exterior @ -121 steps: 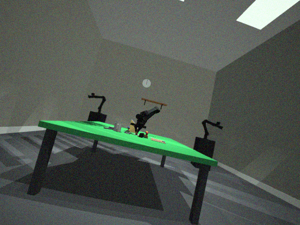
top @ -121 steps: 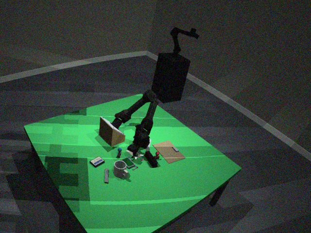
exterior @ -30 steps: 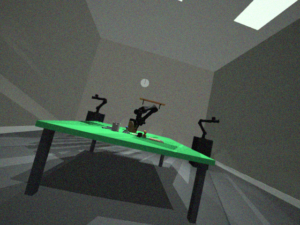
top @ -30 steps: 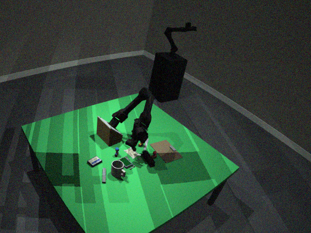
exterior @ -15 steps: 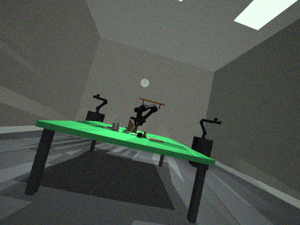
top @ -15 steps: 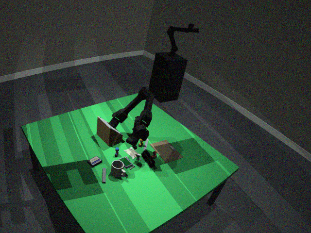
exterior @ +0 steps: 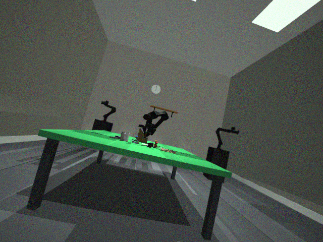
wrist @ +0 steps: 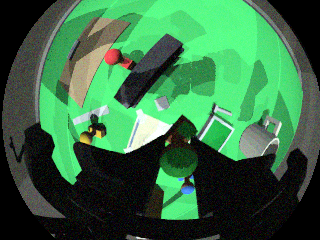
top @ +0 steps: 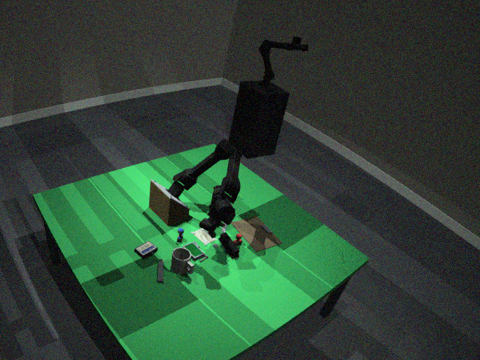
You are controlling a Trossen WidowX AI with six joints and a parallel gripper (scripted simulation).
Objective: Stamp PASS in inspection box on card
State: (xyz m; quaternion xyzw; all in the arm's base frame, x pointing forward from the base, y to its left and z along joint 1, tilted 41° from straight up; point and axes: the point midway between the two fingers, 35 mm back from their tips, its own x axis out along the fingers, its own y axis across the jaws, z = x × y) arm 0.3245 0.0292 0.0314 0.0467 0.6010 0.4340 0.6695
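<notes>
My gripper (top: 211, 231) (wrist: 178, 140) is shut on the stamp with the green knob (wrist: 179, 161). The stamp's lower end is dark and partly hidden by the fingers. In the wrist view it overlaps the right edge of the card; whether it touches the card cannot be told. The pale card (top: 201, 237) (wrist: 146, 131) lies flat, partly covered by a finger, with faint marks in the top view. Its box and any print are too small or hidden to read. The ink pad (top: 194, 250) (wrist: 216, 134), green with a pale rim, lies right of the card in the wrist view.
A black block (top: 229, 244) (wrist: 152, 70) and red stamp (top: 238, 238) (wrist: 113, 56) are beside a brown board (top: 247, 228) (wrist: 104, 35). The mug (top: 181, 263) (wrist: 256, 140) stands by the pad. Also present are a blue stamp (top: 180, 233) (wrist: 187, 187), yellow stamp (wrist: 96, 131) and upright panel (top: 164, 205).
</notes>
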